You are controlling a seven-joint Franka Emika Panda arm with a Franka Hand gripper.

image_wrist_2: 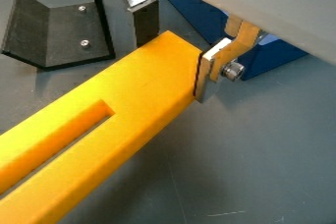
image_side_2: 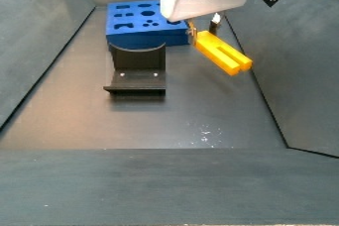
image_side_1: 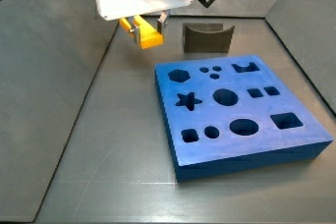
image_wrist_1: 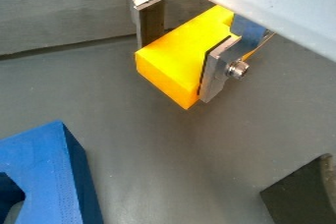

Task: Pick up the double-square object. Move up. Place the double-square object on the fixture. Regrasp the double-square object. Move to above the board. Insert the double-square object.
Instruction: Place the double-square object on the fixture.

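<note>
**Wrist view: yellow block clamped in my claw, off the floor**

Wrist views first, closest in: my gripper (image_wrist_2: 171, 39) is clamped on the double-square object (image_wrist_2: 92, 140), silver finger plates pressed flat against two opposite sides near one end. The long groove runs down the yellow body away from my fingers (image_wrist_2: 210, 71). In a wrist view the block's square end face (image_wrist_1: 171, 71) points at the grey floor, with nothing touching it.

Out to a side view: the block hangs tilted below my gripper (image_side_2: 201, 30), its free end aimed toward 4 o'clock, clear of the floor. At 9 o'clock from it stands the fixture (image_side_2: 135, 74), well apart. Farther back, around 11 o'clock, lies the board (image_side_2: 143, 22).

Another side view shows the board (image_side_1: 237, 105) in front, the fixture (image_side_1: 206, 37) behind it, and my loaded gripper (image_side_1: 141, 24) at 9 o'clock of the fixture.
</note>
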